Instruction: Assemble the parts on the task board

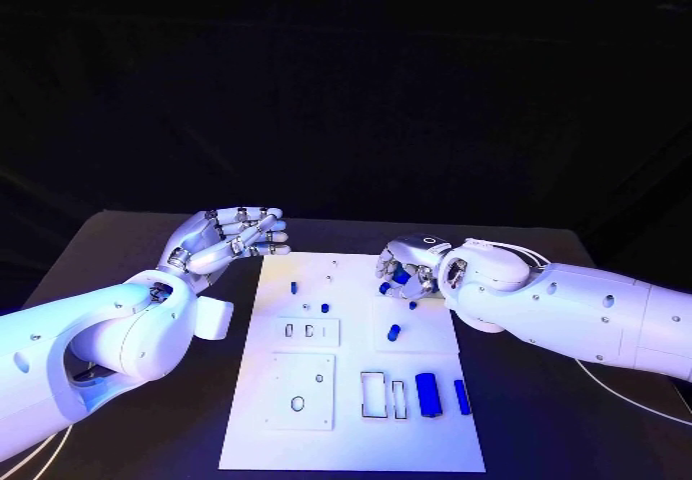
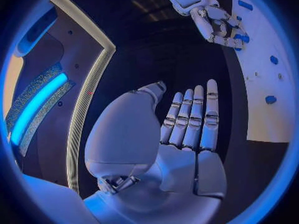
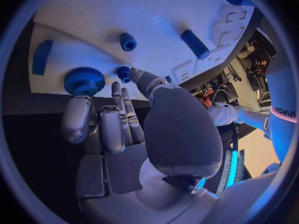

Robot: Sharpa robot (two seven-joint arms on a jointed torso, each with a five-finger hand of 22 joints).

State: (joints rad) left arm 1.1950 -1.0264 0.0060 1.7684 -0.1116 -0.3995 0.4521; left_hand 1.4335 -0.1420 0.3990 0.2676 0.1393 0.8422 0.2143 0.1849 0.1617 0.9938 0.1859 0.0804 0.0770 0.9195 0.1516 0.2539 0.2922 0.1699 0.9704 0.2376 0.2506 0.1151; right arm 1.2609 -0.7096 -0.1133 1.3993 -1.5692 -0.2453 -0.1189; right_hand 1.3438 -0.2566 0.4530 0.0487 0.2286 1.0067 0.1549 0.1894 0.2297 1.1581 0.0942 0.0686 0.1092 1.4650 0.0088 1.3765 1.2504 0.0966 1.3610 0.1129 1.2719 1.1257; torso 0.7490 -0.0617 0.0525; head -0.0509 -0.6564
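Observation:
The white task board [image 1: 346, 440] lies in the middle of the black table. My right hand [image 1: 408, 270] hovers over its far right part, thumb tip by a small blue gear [image 3: 124, 73] that stands on the board. Another blue gear [image 3: 84, 80] sits right beside its fingers. My left hand [image 1: 231, 240] is raised off the board's far left corner with its fingers [image 2: 193, 119] stretched out and nothing in it. The left wrist view shows the right hand [image 2: 218, 22] with blue by its fingers.
More blue parts lie on the board: a peg [image 1: 294, 287], a short piece [image 1: 326, 307], a cylinder [image 1: 392, 332], a block [image 1: 427, 393] and a bar [image 1: 462, 396] near the front right. Cut-out slots [image 1: 307, 330] mark the board's left half.

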